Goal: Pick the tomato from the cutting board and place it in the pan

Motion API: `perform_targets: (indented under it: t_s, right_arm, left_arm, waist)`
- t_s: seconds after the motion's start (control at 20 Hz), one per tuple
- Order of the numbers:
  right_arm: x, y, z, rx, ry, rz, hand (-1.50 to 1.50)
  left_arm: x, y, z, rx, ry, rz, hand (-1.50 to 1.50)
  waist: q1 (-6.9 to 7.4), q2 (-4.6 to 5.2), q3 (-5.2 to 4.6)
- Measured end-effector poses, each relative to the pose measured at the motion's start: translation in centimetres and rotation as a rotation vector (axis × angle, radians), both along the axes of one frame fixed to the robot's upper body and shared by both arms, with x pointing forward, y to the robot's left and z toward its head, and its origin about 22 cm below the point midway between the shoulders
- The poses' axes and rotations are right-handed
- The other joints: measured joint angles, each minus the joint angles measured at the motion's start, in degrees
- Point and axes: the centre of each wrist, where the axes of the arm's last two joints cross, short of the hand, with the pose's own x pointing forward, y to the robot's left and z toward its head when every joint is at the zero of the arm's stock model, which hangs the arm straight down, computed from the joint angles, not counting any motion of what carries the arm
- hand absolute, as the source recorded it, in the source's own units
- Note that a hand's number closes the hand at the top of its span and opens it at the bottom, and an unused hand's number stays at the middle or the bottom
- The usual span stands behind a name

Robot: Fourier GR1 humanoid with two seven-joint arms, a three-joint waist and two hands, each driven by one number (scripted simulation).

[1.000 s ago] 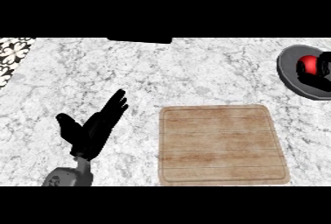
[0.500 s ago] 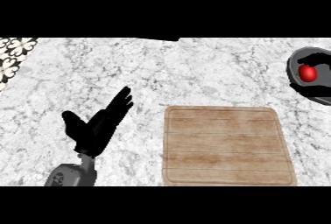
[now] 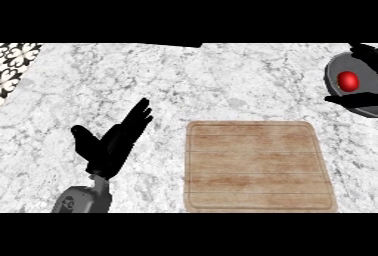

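Now lying inside the pan [image 3: 334, 75] at far right: the tomato [image 3: 348, 80], with black fingers around it; resting open at left of the cutting board [image 3: 256, 166]: left robot hand [image 3: 111, 145].

Left robot hand [image 3: 111, 145] is held open, fingers straight, forearm at lower left. Right robot hand [image 3: 359, 99] barely seen at right edge.

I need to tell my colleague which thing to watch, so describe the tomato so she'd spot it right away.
Start at the wooden cutting board and look up and right to the dark round pan at the edge. The tomato lies inside it, the only small glossy red thing here.
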Motion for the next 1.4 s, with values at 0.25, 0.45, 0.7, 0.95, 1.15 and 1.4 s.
perform_targets:
  t_s: [0.25,0.45,0.7,0.95,1.15,1.4]
  right_arm:
    - [-1.0,-2.0,0.7,0.166,0.05,0.035,-1.5]
    - [-2.6,-4.3,1.0,0.219,0.113,0.091,-1.5]
    - [-4.0,-6.5,1.9,0.226,0.165,0.113,-1.5]
    - [-5.0,-8.1,2.9,0.229,0.198,0.118,-1.5]
    - [-5.8,-9.1,3.5,0.221,0.213,0.115,-1.5]
    - [-6.5,-9.9,3.8,0.201,0.231,0.116,-1.5]
  left_arm:
    - [-0.2,0.1,-0.1,0.002,0.001,0.002,0.0]
    - [0.0,0.3,0.0,-0.001,-0.003,0.016,0.0]
    - [0.0,0.5,-0.1,-0.006,-0.002,0.024,0.0]
    - [0.0,0.4,-0.2,-0.009,-0.001,0.024,0.0]
    - [0.0,0.6,-0.1,-0.009,0.001,0.036,0.0]
    - [-0.4,0.7,-0.5,-0.014,0.016,0.038,0.0]
  waist:
    - [-0.12,0.09,0.0]
    - [-0.57,0.22,0.04]
    - [-1.02,0.21,0.15]
    - [-1.52,0.09,0.27]
    - [-1.88,-0.08,0.35]
    - [-2.12,-0.22,0.37]
